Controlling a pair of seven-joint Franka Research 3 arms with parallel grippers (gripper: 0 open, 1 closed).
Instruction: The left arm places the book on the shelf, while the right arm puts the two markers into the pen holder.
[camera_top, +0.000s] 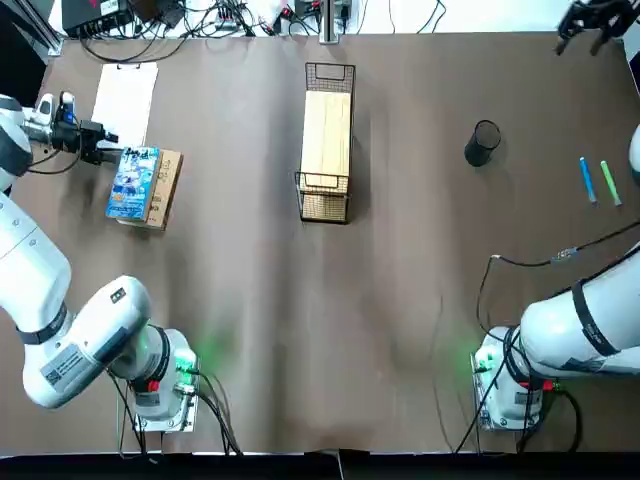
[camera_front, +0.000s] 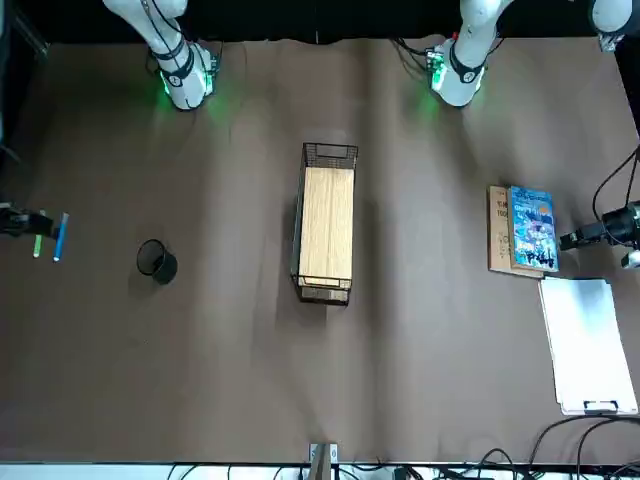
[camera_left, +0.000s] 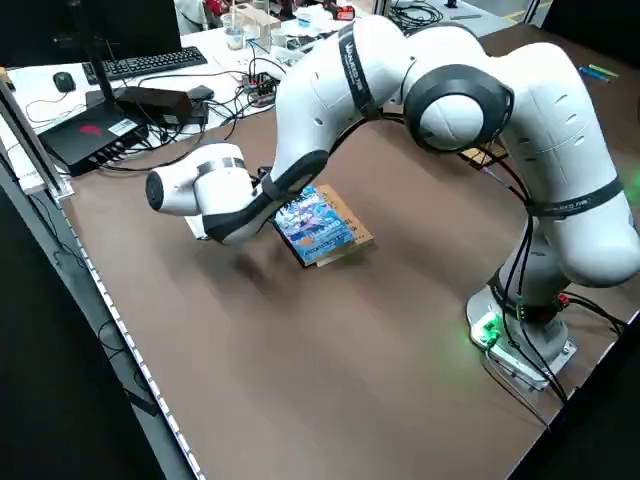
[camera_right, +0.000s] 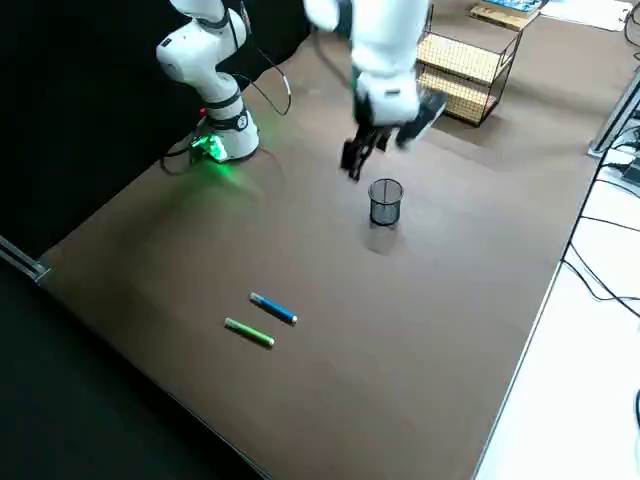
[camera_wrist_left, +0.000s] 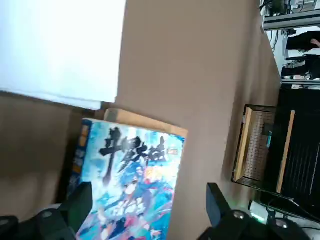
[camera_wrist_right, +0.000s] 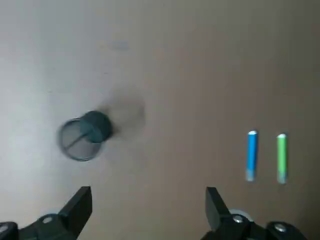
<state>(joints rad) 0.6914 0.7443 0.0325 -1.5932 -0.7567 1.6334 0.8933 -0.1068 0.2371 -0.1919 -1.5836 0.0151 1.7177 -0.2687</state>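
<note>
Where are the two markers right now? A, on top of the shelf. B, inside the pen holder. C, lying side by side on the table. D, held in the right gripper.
C: the blue marker and the green marker lie parallel on the bare table, apart from the pen holder.

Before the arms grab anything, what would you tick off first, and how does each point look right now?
1. Left gripper open around the book: ok, fingers spread, low beside the book.
2. Book free to lift: ok, it lies on top of the tan book, nothing on it.
3. Shelf top bare for the book: ok.
4. Right gripper open: ok, raised above the table.
5. Blue marker and green marker reachable: ok, side by side, apart, flat on the table.
6. Pen holder upright and empty: ok, standing, nothing seen inside.
</note>
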